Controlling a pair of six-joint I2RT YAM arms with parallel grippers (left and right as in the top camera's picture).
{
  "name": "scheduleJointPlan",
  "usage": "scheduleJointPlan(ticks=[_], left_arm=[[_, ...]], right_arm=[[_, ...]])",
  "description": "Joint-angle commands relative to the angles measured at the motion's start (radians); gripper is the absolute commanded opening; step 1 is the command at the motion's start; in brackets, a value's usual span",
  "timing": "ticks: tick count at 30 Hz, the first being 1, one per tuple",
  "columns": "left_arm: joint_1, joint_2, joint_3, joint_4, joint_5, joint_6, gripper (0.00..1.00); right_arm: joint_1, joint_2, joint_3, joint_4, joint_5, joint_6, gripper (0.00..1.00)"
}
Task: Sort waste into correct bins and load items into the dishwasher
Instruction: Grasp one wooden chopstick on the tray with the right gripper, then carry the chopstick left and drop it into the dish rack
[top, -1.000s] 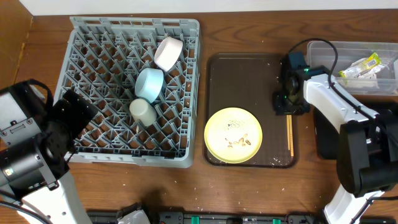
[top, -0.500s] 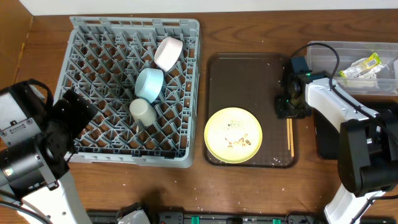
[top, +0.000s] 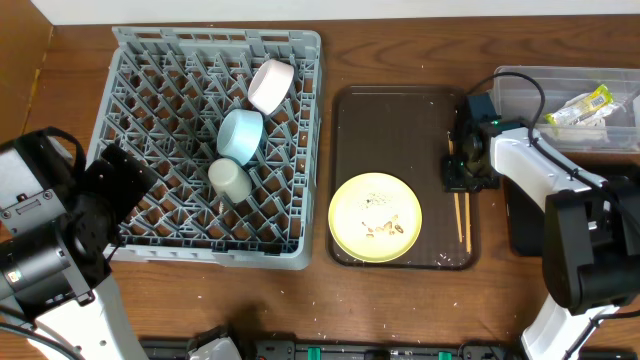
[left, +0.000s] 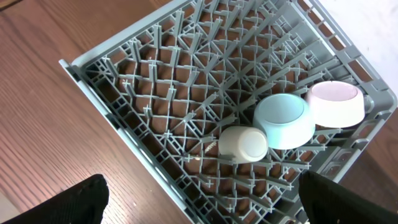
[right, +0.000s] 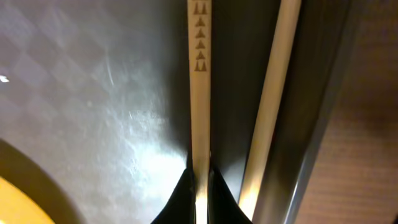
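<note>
- The right gripper (right: 199, 182) is pinched nearly closed on one chopstick (right: 199, 81), with the second chopstick (right: 273, 93) just beside it on the tray (top: 390, 130).
- The left gripper (left: 202, 208) is spread wide and empty over the rack (left: 186, 81).
- The pink bowl (left: 336, 102), blue bowl (left: 283, 118) and cup (left: 242, 143) sit in the rack.
- The plate (top: 375, 215) is on the tray.

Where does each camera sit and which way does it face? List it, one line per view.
Overhead: fixed above, looking straight down on dish rack, tray, left arm, right arm.
Left wrist: on the left arm, angled down into the rack; left tool tips wide apart at lower corners.
Right wrist: close over the tray; right tool pinches one chopstick.
Shared: overhead and left wrist both show the cup.
</note>
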Motion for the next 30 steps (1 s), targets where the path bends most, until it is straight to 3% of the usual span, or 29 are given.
scheduleJointPlan(ticks=[1,6,11,15,18,23,30], left_arm=[[0.005,-0.001,0.006,0.000,-0.009,0.005,0.99],[0.005,-0.001,0.006,0.000,-0.009,0.005,0.98],[0.004,-0.001,0.006,0.000,-0.009,0.005,0.98],[0.004,-0.001,0.006,0.000,-0.009,0.005,0.98],[0.005,-0.001,0.006,0.000,-0.009,0.005,0.99],[0.005,-0.001,0.006,0.000,-0.009,0.005,0.99],[0.004,-0.001,0.006,0.000,-0.009,0.005,0.99]], right_arm=[[-0.011,0.043,0.062,-0.056,-0.019,0.016,0.01],[-0.011,0.043,0.257,-0.220,-0.044,0.015,0.01],[0.014,0.043,0.456,-0.290,-0.303,0.008,0.01],[0.079,0.043,0.517,-0.148,-0.505,0.091,0.01],[0.154,0.048,0.517,0.011,-0.505,0.247,0.01],[0.303,0.070,0.517,0.253,-0.493,0.386,0.01],[0.447,0.132,0.517,0.369,-0.335,0.540,0.01]])
